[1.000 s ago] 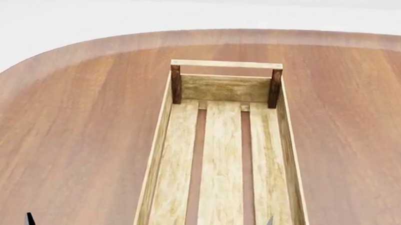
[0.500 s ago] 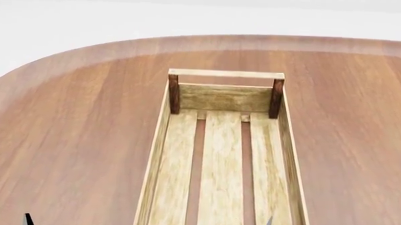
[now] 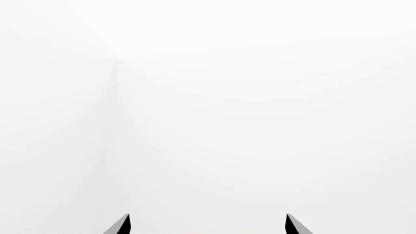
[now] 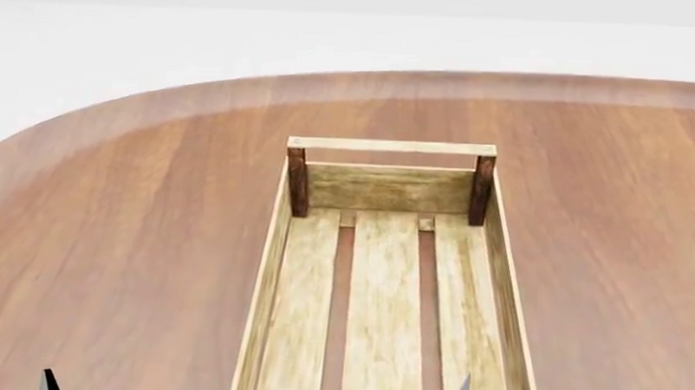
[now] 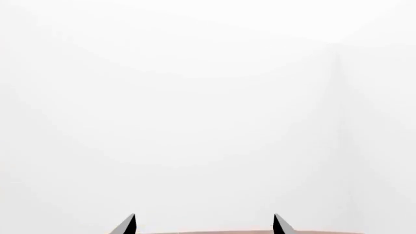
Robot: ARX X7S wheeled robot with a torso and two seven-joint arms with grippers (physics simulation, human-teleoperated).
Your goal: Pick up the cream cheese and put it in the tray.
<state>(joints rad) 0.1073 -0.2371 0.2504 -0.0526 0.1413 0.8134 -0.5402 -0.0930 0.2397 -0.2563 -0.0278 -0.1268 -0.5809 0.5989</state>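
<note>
Tray (image 4: 385,283) lies lengthwise on the counter (image 4: 126,239), straight ahead of the robot, slatted bottom bare; likely set central so either arm can reach it. Cream cheese not in any view, location unknown. Left claw (image 3: 206,225): two dark fingertips set wide apart, nothing between, camera facing blank white wall, so the arm seems raised and level rather than aimed at the counter. Right claw (image 5: 204,225): likewise spread and empty, a sliver of counter edge below it. Judgement: search stage; box must be found before any grasp
</note>
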